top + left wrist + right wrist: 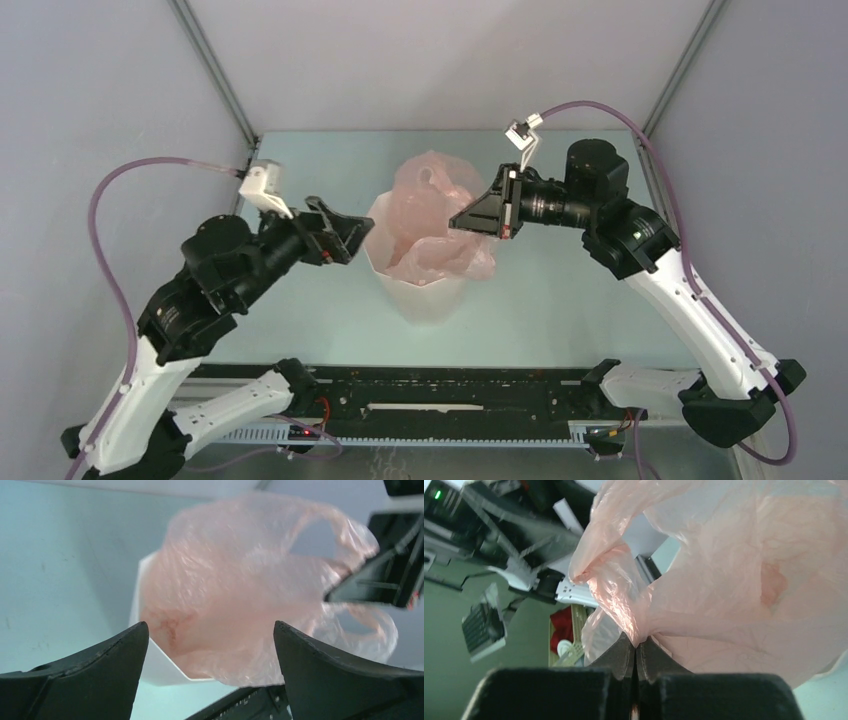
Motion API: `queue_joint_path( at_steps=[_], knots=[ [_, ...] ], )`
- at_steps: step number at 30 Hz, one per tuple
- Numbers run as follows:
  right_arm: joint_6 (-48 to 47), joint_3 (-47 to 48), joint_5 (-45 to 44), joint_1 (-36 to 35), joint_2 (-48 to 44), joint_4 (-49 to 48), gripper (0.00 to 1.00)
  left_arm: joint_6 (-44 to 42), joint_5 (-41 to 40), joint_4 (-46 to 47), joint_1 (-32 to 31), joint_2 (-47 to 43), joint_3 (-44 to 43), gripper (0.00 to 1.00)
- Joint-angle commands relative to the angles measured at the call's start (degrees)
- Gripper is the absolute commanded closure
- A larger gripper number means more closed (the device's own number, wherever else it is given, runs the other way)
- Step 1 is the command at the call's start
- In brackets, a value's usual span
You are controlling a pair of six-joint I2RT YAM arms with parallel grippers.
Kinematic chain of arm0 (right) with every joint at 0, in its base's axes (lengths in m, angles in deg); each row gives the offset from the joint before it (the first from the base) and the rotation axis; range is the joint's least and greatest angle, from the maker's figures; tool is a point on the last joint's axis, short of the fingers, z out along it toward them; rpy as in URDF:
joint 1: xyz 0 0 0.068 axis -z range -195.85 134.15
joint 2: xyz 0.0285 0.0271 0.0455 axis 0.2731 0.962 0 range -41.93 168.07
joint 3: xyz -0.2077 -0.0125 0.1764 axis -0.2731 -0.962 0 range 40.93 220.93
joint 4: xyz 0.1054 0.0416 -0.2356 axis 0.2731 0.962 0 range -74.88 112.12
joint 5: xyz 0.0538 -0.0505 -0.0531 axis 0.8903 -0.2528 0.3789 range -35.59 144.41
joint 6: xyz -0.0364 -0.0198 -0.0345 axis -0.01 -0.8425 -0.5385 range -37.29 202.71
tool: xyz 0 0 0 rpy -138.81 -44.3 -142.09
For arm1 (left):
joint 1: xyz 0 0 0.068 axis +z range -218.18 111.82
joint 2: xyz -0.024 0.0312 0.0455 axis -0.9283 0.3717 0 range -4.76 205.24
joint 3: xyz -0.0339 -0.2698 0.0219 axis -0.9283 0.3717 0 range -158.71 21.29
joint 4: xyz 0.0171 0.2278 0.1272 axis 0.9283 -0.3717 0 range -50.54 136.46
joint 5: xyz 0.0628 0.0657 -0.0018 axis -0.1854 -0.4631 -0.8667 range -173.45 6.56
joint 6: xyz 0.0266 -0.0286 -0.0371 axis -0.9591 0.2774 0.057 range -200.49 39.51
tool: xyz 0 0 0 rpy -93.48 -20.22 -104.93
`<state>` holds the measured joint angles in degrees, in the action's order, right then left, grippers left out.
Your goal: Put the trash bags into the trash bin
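The white faceted trash bin (425, 295) stands mid-table. The pale-pink translucent trash bag (430, 215) sits in its mouth, puffed up above the rim and spilling over the right side. My right gripper (462, 222) is shut on a fold of the bag at the bin's right rim; in the right wrist view the fingertips (621, 655) pinch the plastic (734, 580). My left gripper (352, 235) is open and empty just left of the bin. In the left wrist view the bag (240, 590) fills the bin (157, 662) beyond my open left gripper (210, 630).
Grey enclosure walls stand on three sides. A black rail (450, 400) with both arm bases runs along the near edge. Pale green tabletop (560, 300) surrounds the bin.
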<state>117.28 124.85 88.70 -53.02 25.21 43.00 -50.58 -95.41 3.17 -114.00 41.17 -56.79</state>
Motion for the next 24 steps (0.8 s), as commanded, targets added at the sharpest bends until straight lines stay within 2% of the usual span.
queue_joint_path(
  at_steps=[1,5,10,13,16,19,21,24],
  knots=[
    [-4.6,-1.5,12.7,1.3,-4.1,-4.3,1.00,5.0,2.0,1.2,8.2,2.8,-2.4,0.00],
    [-3.7,-3.8,16.6,1.3,-5.0,-7.4,1.00,12.0,15.2,9.5,16.6,8.7,-4.8,0.00],
    [-3.5,-4.4,16.8,-1.5,-4.5,-7.4,1.00,18.8,18.7,17.2,19.9,17.5,-8.7,0.07],
    [-3.2,-4.9,15.6,-2.9,-4.7,-7.6,1.00,20.5,24.2,19.1,20.5,24.2,-11.3,0.12],
    [-3.1,-5.2,14.1,-3.6,-4.6,-7.2,1.00,19.8,32.1,22.4,20.0,28.5,-12.1,0.20],
    [-2.7,-5.4,13.6,-3.8,-4.0,-7.5,1.00,16.0,35.8,23.0,18.4,28.8,-10.5,0.23],
    [-2.5,-5.4,12.2,-3.9,-3.6,-7.6,1.00,13.7,36.9,22.9,17.3,27.2,-8.1,0.29],
    [-1.9,-5.4,8.1,-3.5,-3.4,-6.9,1.00,9.2,34.3,19.5,15.4,22.9,-3.0,0.43]
  ],
)
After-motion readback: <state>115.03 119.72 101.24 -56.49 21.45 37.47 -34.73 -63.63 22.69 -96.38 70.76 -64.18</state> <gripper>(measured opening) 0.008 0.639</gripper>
